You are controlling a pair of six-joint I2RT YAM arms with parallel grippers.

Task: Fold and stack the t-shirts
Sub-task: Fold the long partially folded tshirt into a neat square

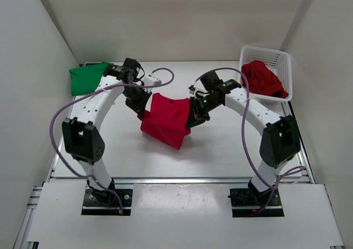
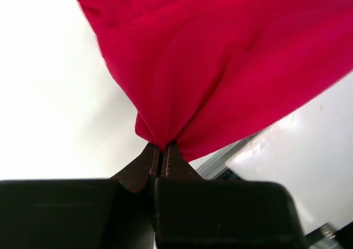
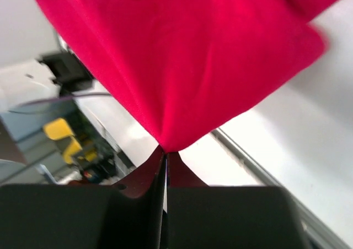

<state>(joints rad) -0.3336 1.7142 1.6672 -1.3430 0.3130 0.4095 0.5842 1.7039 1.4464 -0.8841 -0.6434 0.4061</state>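
A red t-shirt (image 1: 165, 119) hangs between my two grippers above the middle of the table, its lower edge drooping toward the near side. My left gripper (image 1: 142, 112) is shut on its left edge; the left wrist view shows the cloth (image 2: 220, 61) pinched at the gripper's (image 2: 160, 148) tips. My right gripper (image 1: 192, 118) is shut on its right edge; the right wrist view shows the cloth (image 3: 182, 61) pinched at the gripper's (image 3: 166, 152) tips. A folded green t-shirt (image 1: 85, 78) lies at the back left. A second red t-shirt (image 1: 263, 78) is bunched in the basket.
The white mesh basket (image 1: 268, 55) stands at the back right corner. White walls close the table on the left, back and right. The metal rail (image 1: 176, 179) runs along the near edge of the table.
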